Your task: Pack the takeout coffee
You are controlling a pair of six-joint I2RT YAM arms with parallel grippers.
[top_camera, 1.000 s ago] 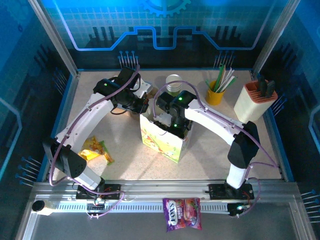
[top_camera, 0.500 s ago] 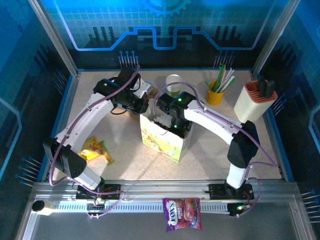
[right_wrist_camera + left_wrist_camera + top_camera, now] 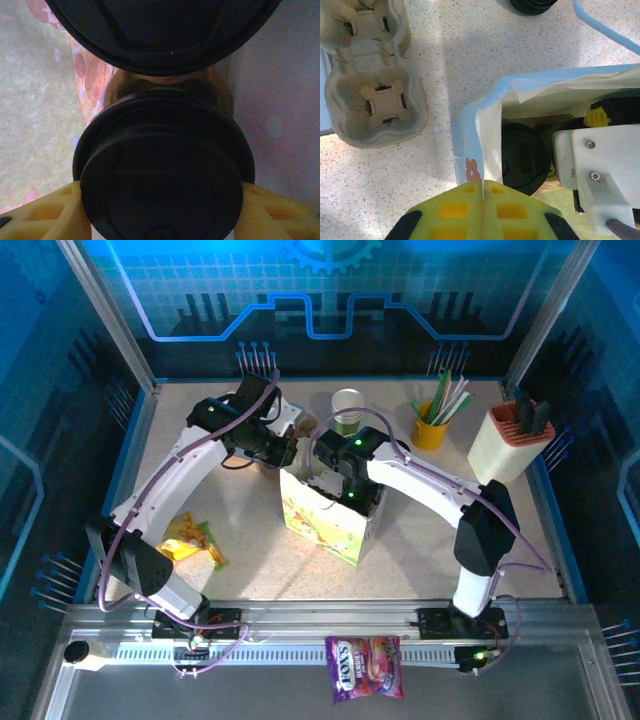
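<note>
Standing upright near the middle of the desk (image 3: 240, 510), the flower-printed paper bag (image 3: 320, 525) has its mouth open. The left hand (image 3: 483, 185) has its yellow fingers pressed together on the bag's blue-edged rim along the left side, pinching the paper between them. The right hand (image 3: 162, 212) is down inside the bag, its two fingers touching opposite sides of a lidded coffee cup (image 3: 162, 170), gripping it just under the round black lid. A second lidded cup (image 3: 160, 30) sits just beyond it, also within the bag's printed walls, the two lids nearly touching. On the desk beside the bag's left side lies a moulded cardboard cup carrier (image 3: 375, 105). A yellow cup of straws (image 3: 432, 430) stands toward the far-right corner, well apart from the bag.
</note>
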